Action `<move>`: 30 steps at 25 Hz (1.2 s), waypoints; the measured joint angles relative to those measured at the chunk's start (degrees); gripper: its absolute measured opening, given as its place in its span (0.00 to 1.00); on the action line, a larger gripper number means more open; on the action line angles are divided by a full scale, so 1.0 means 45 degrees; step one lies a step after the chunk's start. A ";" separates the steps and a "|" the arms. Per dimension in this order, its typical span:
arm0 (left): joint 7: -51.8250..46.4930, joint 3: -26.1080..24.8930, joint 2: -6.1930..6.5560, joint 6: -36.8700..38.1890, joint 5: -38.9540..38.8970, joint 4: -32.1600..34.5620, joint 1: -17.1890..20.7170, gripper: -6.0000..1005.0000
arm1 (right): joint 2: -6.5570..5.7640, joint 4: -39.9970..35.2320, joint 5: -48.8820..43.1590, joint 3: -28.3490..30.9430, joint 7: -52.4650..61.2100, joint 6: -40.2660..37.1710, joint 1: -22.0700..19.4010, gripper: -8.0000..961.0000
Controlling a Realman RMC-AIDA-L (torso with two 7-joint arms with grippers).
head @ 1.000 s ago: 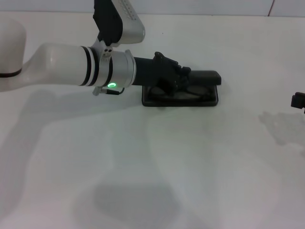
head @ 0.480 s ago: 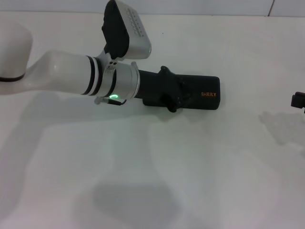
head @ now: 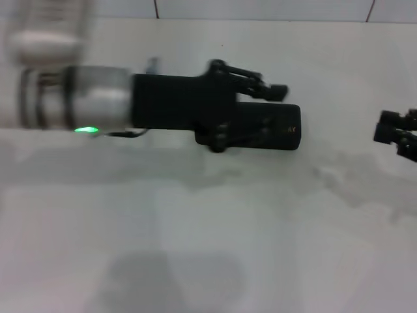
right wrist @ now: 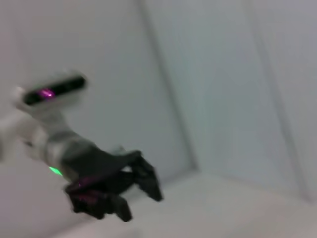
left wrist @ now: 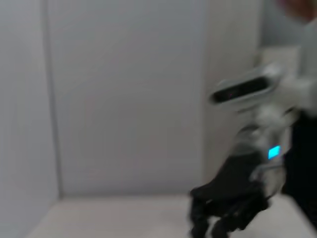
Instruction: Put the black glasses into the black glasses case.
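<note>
In the head view the black glasses case [head: 260,129] lies shut on the white table [head: 215,228], its long side running across the view, with faint orange lettering near its right end. The black glasses are not visible in any view, so I cannot say from these pictures where they lie. The left gripper [head: 260,98] reaches in from the left on a silver and black forearm with a green light, and it sits over the left half of the case; one finger [head: 264,88] stretches out past the far edge of the case, the other part overlaps the lid. Its fingers look spread and empty, though whether the lower one touches the lid cannot be told from here. The right gripper [head: 397,134] shows only at the right edge of the head view, well apart from the case, and its grip cannot be judged there. The left wrist view shows no case at all: it looks along the table to a pale wall and catches the right gripper [left wrist: 225,218] farther off, its dark fingers held well above the surface under a blue light. The right wrist view likewise misses the case, showing the left gripper [right wrist: 133,191] from the side, fingers splayed apart with nothing between them.
</note>
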 joint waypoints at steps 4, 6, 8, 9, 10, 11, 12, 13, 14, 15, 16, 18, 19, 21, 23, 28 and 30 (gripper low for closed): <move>-0.0120 -0.2086 0.0231 0.2320 -0.0168 0.0135 0.0894 0.31 | 0.0021 0.0264 0.1253 -0.0818 -0.0727 -0.0818 0.0508 0.20; -0.0516 -0.2894 0.0554 0.3216 -0.0179 -0.0149 0.1049 0.38 | 0.0048 0.0288 0.1457 -0.1236 -0.0773 -0.0916 0.0867 0.27; -0.0632 -0.3494 0.0797 0.4025 -0.0188 -0.0442 0.1130 0.45 | 0.0067 0.0317 0.1497 -0.1638 -0.0797 -0.0956 0.1302 0.35; -0.0648 -0.3698 0.0892 0.4357 -0.0188 -0.0552 0.1182 0.48 | 0.0072 0.0333 0.1497 -0.1808 -0.0800 -0.0971 0.1490 0.39; -0.0664 -0.3776 0.0980 0.4544 -0.0186 -0.0602 0.1259 0.51 | 0.0075 0.0380 0.1497 -0.2082 -0.0802 -0.1009 0.1835 0.43; -0.0673 -0.3807 0.1036 0.4663 -0.0180 -0.0632 0.1320 0.54 | 0.0075 0.0380 0.1497 -0.2082 -0.0802 -0.1009 0.1835 0.47; -0.0675 -0.3790 0.1080 0.4707 -0.0139 -0.0657 0.1421 0.57 | 0.0076 0.0421 0.1497 -0.2197 -0.0803 -0.1019 0.2009 0.51; -0.0676 -0.3774 0.1114 0.4730 -0.0113 -0.0672 0.1498 0.60 | 0.0082 0.0480 0.1494 -0.2314 -0.0804 -0.1028 0.2184 0.56; -0.0674 -0.3766 0.1114 0.4759 -0.0078 -0.0680 0.1562 0.60 | 0.0086 0.0530 0.1494 -0.2385 -0.0805 -0.1029 0.2324 0.61; -0.0669 -0.3760 0.1116 0.4817 -0.0042 -0.0684 0.1612 0.60 | 0.0095 0.0566 0.1494 -0.2477 -0.0806 -0.1031 0.2432 0.66; -0.0655 -0.3754 0.1120 0.4907 -0.0009 -0.0684 0.1644 0.61 | 0.0102 0.0604 0.1496 -0.2610 -0.0807 -0.1026 0.2547 0.71; -0.0598 -0.3739 0.1124 0.5160 0.0070 -0.0684 0.1678 0.61 | 0.0116 0.0704 0.1499 -0.2910 -0.0813 -0.0978 0.2749 0.77; -0.0564 -0.3734 0.1126 0.5281 0.0126 -0.0686 0.1685 0.61 | 0.0121 0.0789 0.1503 -0.3106 -0.0824 -0.0920 0.2865 0.78; -0.0524 -0.3734 0.1128 0.5411 0.0231 -0.0685 0.1705 0.61 | 0.0129 0.0907 0.1504 -0.3434 -0.0850 -0.0819 0.3024 0.81; -0.0435 -0.3741 0.1130 0.5452 0.0285 -0.0696 0.1742 0.61 | 0.0136 0.0947 0.1535 -0.3737 -0.0937 -0.0693 0.3084 0.84; -0.0284 -0.3791 0.0986 0.5387 0.0516 -0.0732 0.1793 0.61 | 0.0150 0.0996 0.1888 -0.4005 -0.1214 -0.0523 0.3068 0.88; -0.0321 -0.3834 0.0919 0.5388 0.0585 -0.0838 0.1801 0.61 | 0.0151 0.1104 0.2014 -0.4031 -0.1228 -0.0515 0.3048 0.88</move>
